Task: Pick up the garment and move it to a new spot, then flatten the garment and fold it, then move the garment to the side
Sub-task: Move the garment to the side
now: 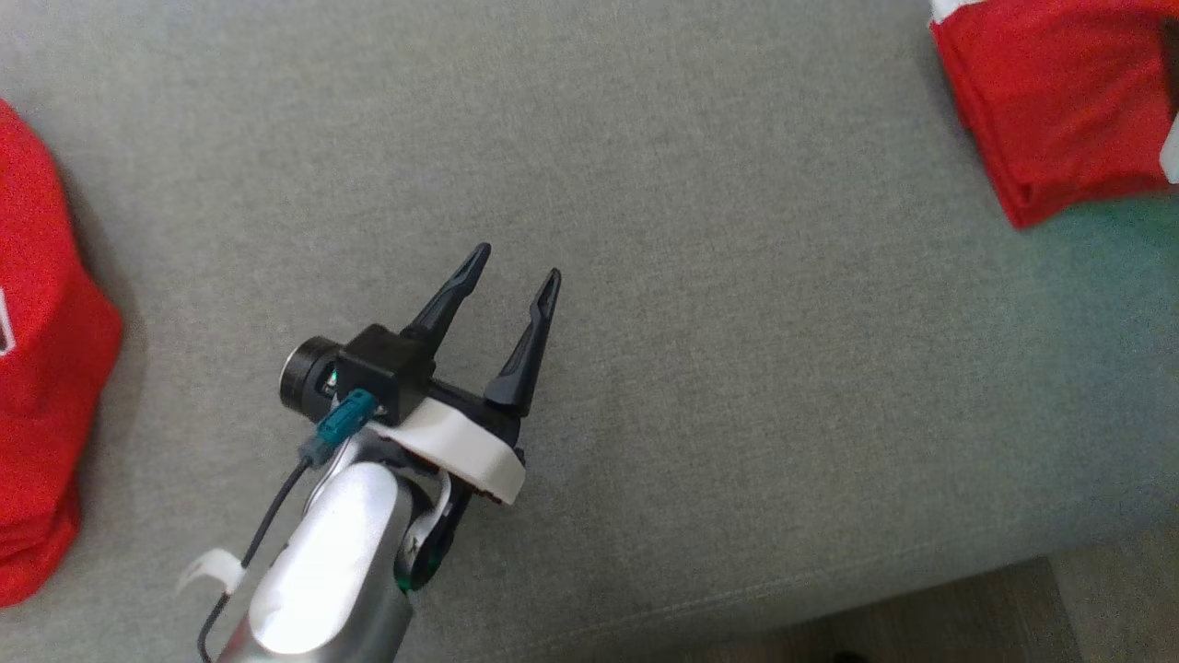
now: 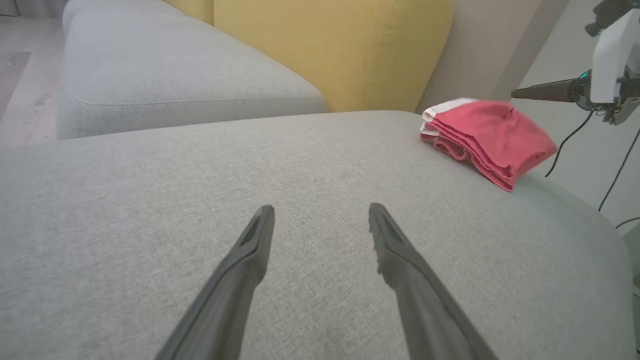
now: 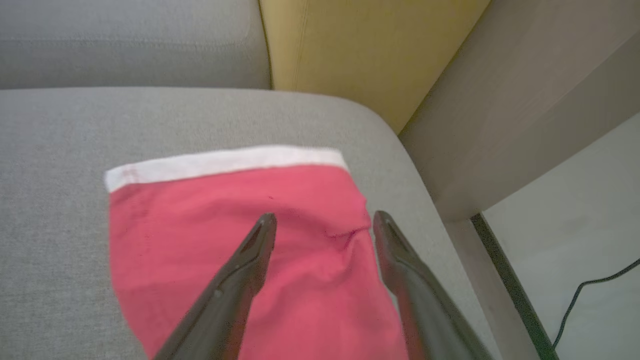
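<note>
The folded red garment [image 1: 1059, 101] with a white band lies at the far right corner of the grey sofa seat [image 1: 737, 276]. My right gripper [image 3: 324, 217] stands open just over the garment [image 3: 200, 240], its fingers spread above the red cloth and holding nothing. Near the seat's front middle, well to the left of the garment [image 2: 487, 137], my left gripper [image 1: 518, 262] is open and empty above bare upholstery. In the left wrist view its fingers [image 2: 260, 235] point across the seat, and a dark finger of the right gripper [image 2: 545, 91] shows beside the garment.
More red cloth [image 1: 37, 368] is piled at the seat's left edge. A yellow back cushion [image 2: 330, 50] rises behind the seat, and a second grey seat [image 2: 165, 75] lies beyond. The front edge drops to wooden floor [image 1: 921, 626]. A black cable [image 3: 590, 295] runs on the pale floor at the right.
</note>
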